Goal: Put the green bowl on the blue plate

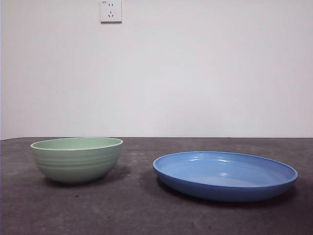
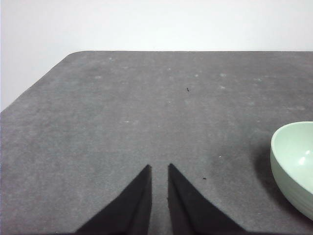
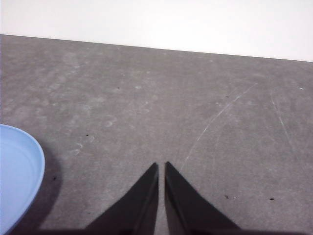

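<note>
Nearest to us in the front view, the plate (image 1: 225, 175) lies flat on the dark grey table (image 1: 137, 210), toward the right, its sloping rim raised and its glossy inside bare. A little farther back and to the left we see the bowl (image 1: 77, 159) standing upright on the same table, well apart from the plate, with a strip of bare table between them; its outside shows faint ridges and nothing lies in it. Behind both, the table's far edge meets a white wall (image 1: 195, 73), and high on that wall we find a white socket (image 1: 110, 11). No arm shows in this view. In the left wrist view we see the left gripper (image 2: 159, 169) above bare table, its two black jaws drawn close with only a thin gap between the tips, clasping nothing; the bowl (image 2: 295, 164) sits off to one side of it, not touched, cut by the picture's edge. In the right wrist view the right gripper (image 3: 162, 165) is likewise nearly closed and empty above the scratched table, with the plate (image 3: 17, 174) showing only as a rim at the picture's edge, apart from the jaws.
</note>
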